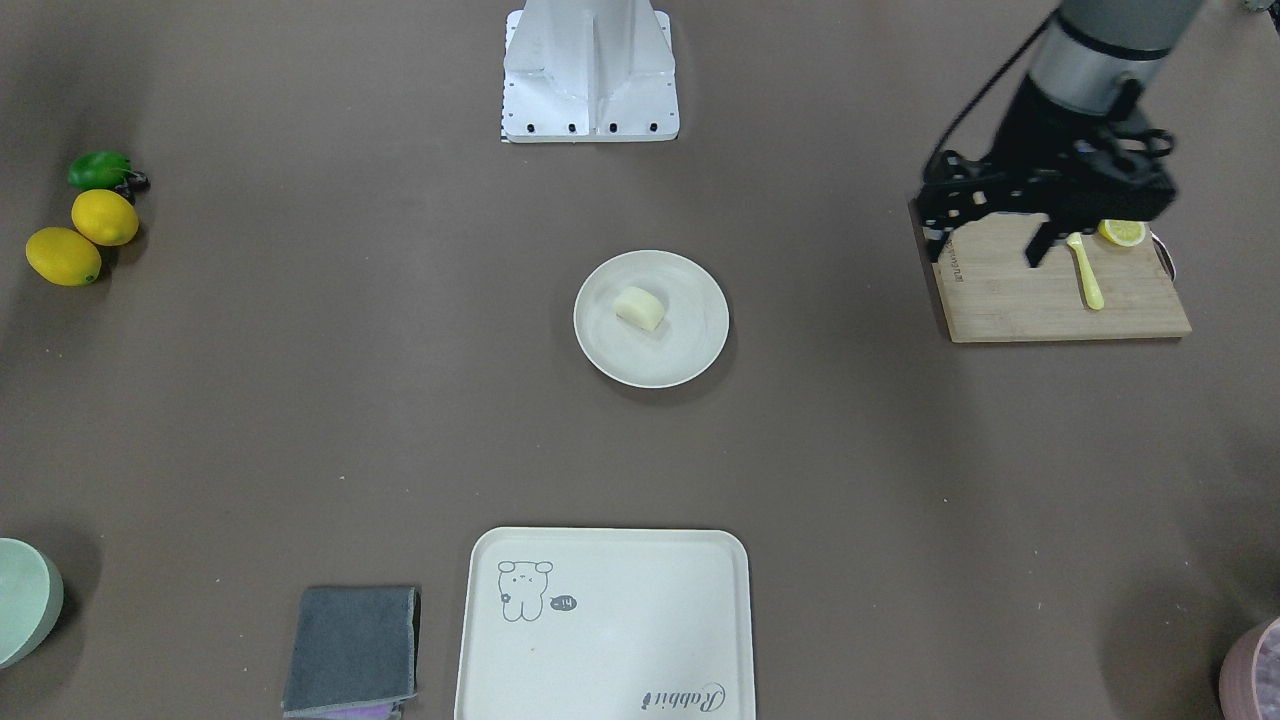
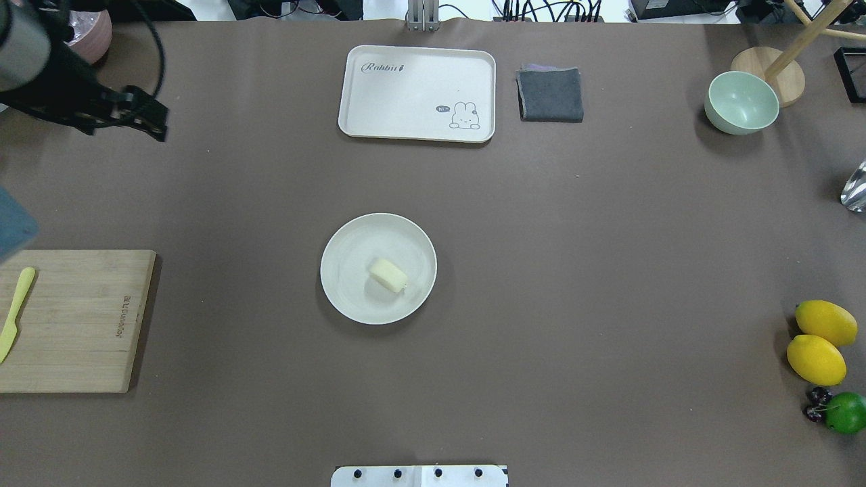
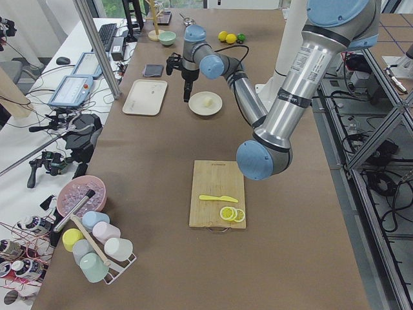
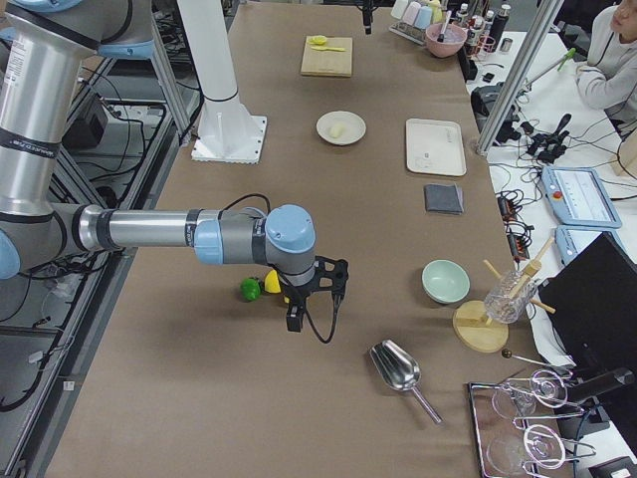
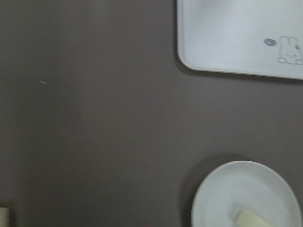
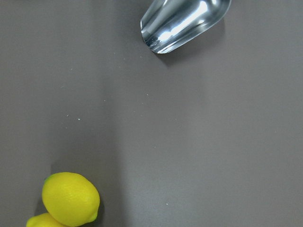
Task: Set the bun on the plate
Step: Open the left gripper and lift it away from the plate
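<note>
The pale cream bun (image 2: 388, 274) lies on the round cream-white plate (image 2: 352, 291) at the middle of the table, a little off centre; the front-facing view shows the bun (image 1: 640, 307) and the plate (image 1: 685, 350) too. My left gripper (image 1: 988, 245) hangs high above the table, well off to the plate's left, open with nothing between its fingers. Its wrist view catches the plate (image 5: 222, 189) and an end of the bun (image 5: 253, 220) at the lower right. My right gripper (image 4: 294, 321) hovers near the lemons at the far right; it is open.
A cream tray (image 2: 406, 95) with a rabbit drawing, a folded grey cloth (image 2: 550, 95) and a pale green bowl (image 2: 741, 101) stand along the far side. A wooden cutting board (image 2: 74, 325) with a yellow knife (image 2: 17, 311) is at the left. Two lemons (image 2: 818, 338) and a metal scoop (image 6: 184, 21) are at the right.
</note>
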`<state>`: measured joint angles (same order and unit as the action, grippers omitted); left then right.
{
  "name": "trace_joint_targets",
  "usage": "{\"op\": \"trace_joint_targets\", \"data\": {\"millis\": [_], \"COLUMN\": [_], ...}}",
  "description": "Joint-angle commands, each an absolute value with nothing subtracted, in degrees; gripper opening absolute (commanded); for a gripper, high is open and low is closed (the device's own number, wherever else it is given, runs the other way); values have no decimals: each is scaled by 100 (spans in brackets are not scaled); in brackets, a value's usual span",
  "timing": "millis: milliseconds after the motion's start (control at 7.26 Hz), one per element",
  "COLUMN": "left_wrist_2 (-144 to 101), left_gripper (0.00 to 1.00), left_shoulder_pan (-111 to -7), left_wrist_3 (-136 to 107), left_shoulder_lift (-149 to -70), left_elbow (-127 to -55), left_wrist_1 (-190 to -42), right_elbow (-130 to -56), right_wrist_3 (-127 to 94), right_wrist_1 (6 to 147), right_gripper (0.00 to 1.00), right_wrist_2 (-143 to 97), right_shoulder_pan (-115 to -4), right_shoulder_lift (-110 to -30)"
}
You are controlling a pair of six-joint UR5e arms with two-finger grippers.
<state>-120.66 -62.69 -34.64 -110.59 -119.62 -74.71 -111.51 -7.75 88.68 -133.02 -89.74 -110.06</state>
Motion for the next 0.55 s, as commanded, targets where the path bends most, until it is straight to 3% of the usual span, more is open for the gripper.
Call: {"op": "trace_joint_targets", "data": {"millis": [0,413], "left_wrist_2": [-12994,-13069], "left_gripper": [97,97], "left_shoulder_pan": [-8129,-9358], "left_wrist_3": [-838,1956], "left_shoulder_lift": [-10539,-9839], "left_elbow": [-11360,-10146], "left_wrist_1": [-7233,-7277], "right_elbow": [-11022,-10952], "right_wrist_3": [-773,-774], "right_wrist_1": [8877,8877], "right_gripper": [100,100], "right_wrist_2": [-13307,-13333], "right_shoulder_pan": [-9088,-9105], "right_shoulder_lift": [-11021,-11021]}}
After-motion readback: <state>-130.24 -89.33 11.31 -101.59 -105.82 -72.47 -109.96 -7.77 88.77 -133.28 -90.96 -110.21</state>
